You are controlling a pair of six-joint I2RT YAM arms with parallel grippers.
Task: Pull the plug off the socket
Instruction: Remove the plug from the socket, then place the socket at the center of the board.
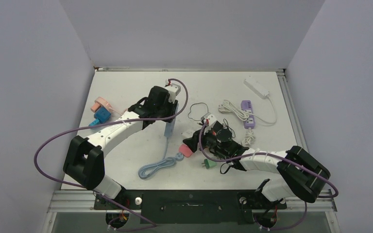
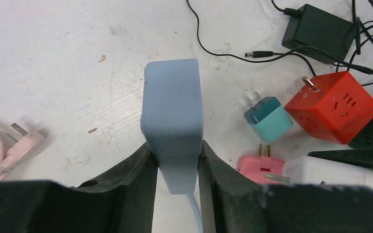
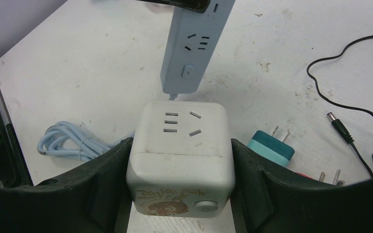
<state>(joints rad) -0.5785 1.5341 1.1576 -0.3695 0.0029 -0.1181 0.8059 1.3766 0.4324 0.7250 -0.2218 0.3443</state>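
Over the tabletop (image 1: 126, 87): light-blue power strip (image 2: 172, 121) and white cube adapter (image 3: 179, 145), each in its own grip.
The left fingers (image 2: 136, 170) pinch the strip narrowly across its thin sides. The right fingers (image 3: 102, 170), half spread, clamp the cube, whose bare prong sits just beside the strip. A red cube adapter (image 2: 332, 107) and a teal plug (image 2: 268, 119) lie near.
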